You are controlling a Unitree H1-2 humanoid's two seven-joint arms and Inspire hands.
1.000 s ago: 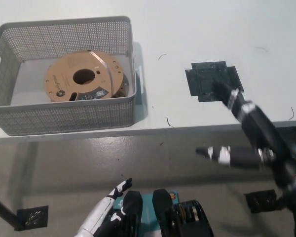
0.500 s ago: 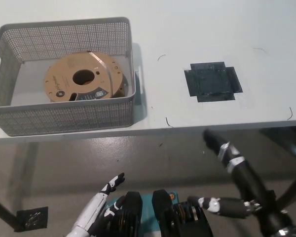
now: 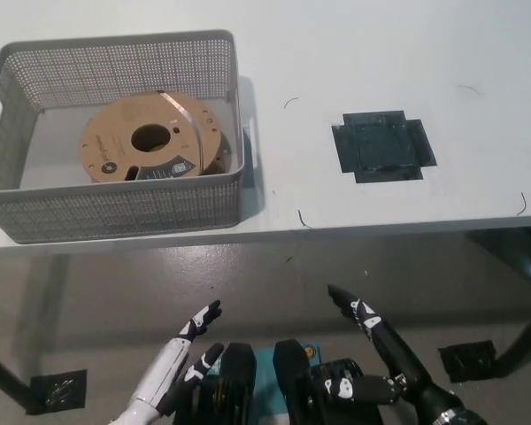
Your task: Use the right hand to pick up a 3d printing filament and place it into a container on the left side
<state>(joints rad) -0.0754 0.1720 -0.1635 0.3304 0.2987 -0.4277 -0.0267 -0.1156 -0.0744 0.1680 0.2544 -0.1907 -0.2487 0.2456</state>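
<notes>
A filament spool [image 3: 150, 142] with brown cardboard sides lies flat inside the grey mesh basket [image 3: 115, 208] at the table's left. My black right hand [image 3: 376, 341] hangs low below the table's front edge, open, fingers together, holding nothing. My white left hand [image 3: 181, 354] rests at the lower left, also open and below the table.
A dark square patch [image 3: 382, 146] of tape marks the white table [image 3: 354, 53] right of the basket. Small dark squares [image 3: 57, 390] sit on the floor under the table. A few thin scribbled marks dot the tabletop.
My right hand has pulled back from over the dark patch, down past the table edge to the lower middle. The left hand shifted slightly. The spool stays in the basket.
</notes>
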